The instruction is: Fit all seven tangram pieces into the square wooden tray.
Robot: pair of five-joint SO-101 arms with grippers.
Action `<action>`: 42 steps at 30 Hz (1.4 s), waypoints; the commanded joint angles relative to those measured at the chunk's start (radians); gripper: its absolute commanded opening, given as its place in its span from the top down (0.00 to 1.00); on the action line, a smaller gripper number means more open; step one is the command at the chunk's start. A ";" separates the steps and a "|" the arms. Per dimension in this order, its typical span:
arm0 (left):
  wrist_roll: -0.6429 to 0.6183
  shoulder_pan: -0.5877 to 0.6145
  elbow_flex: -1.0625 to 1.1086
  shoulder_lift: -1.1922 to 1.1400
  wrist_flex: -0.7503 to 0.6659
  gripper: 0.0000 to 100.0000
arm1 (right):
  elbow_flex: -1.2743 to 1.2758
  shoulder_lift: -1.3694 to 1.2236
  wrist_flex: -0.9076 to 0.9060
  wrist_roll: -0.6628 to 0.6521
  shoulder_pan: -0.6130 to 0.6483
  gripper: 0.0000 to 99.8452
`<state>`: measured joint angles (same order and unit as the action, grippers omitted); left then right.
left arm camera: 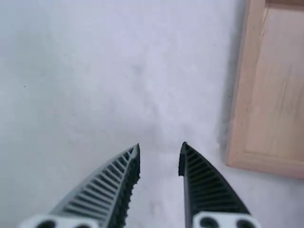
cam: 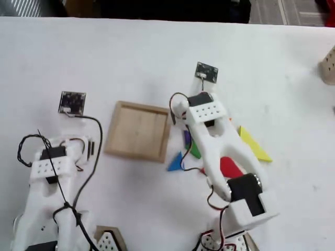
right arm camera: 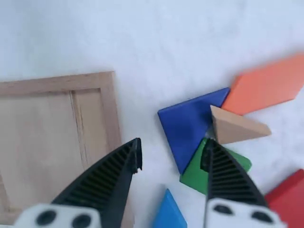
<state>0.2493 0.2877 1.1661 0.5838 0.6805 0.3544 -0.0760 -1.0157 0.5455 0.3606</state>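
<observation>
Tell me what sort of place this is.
Probably a robotics lab or hobby workbench: two white arms sit on a white table with small wired circuit boards, and a wooden tray and tangram pieces are laid out.

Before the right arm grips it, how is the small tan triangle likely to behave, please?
The tan triangle looks like solid wood, so probably stiff and light. It seems propped on the dark blue piece, so a push may tip it off. Its angled sides might slip.
</observation>
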 commanded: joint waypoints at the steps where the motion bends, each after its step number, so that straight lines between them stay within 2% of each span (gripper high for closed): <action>1: 0.008 0.005 0.003 0.030 -0.017 0.85 | 0.048 0.051 0.087 -0.040 0.004 0.79; 7: 0.008 0.010 0.003 0.030 -0.015 0.85 | 0.046 -0.087 0.209 -0.038 0.001 0.79; 22: 0.008 0.007 0.003 0.030 -0.015 0.85 | -0.060 -0.182 0.128 -0.043 -0.001 0.79; 30: 0.008 0.008 0.003 0.030 -0.015 0.85 | -0.120 -0.183 -0.018 -0.049 -0.088 0.79; 40: 0.008 0.005 0.003 0.030 -0.015 0.85 | -0.123 -0.185 -0.013 -0.044 -0.093 0.80; 42: 0.008 0.005 0.003 0.030 -0.015 0.85 | -0.124 -0.185 -0.013 -0.040 -0.094 0.84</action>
<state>0.2493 0.2877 1.1661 0.5838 0.6805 0.2670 -0.2770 -1.0234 0.5086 0.2777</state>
